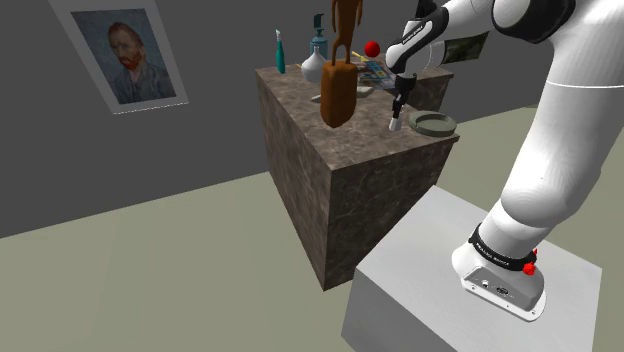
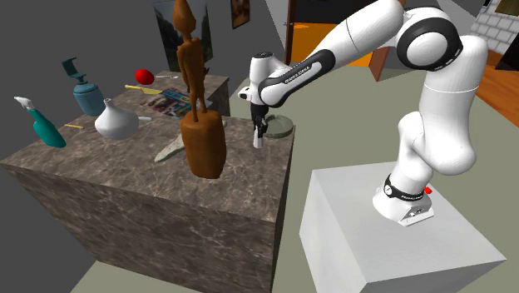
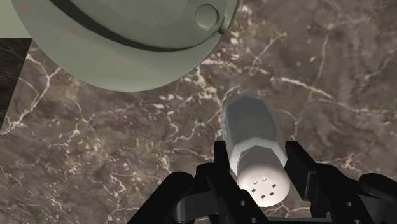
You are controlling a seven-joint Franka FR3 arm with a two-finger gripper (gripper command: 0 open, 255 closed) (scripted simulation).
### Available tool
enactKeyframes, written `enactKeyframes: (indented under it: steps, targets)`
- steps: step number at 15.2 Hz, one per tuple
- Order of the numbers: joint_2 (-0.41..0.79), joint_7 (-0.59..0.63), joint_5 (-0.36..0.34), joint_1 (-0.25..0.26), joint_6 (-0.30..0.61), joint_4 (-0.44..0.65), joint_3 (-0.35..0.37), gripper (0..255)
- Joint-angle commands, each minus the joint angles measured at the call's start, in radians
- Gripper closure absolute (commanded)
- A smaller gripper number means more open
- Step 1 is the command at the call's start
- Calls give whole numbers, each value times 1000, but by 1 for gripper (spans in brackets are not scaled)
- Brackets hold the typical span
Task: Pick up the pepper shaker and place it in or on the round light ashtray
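Clamping the pepper shaker (image 3: pixel 253 137) between both sides of the pincer (image 3: pixel 259 156), up by the holed cap, with the body pointing down at the marble surface (image 3: pixel 95 140). Just beside the round pale ashtray (image 3: pixel 127 63), not in it yet. Probably to be held low and upright for a short hop over the rim. Can't tell if lifted clear of the surface.

A tall brown carved figure (image 2: pixel 200 125) stands on a dark veined stone block (image 1: pixel 340 190), with a white vase (image 2: pixel 115 121), a teal spray bottle (image 2: pixel 42 125) and a blue pump dispenser (image 2: pixel 86 93) grouped beside it. Farther back lie a small red object (image 2: pixel 145 76) and a colourful magazine (image 2: pixel 170 101); a portrait of a bearded man (image 1: pixel 130 60) hangs on the grey wall (image 1: pixel 220 130).
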Motion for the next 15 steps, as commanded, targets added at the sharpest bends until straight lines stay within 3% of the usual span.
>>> enactKeyframes:
  steps: [1,7,15]
  targets:
    - [0,0,0,0,0,0,0,255]
    - [0,0,0,0,0,0,0,255]
    - [-57,19,-34,10,-96,44,-10,255]
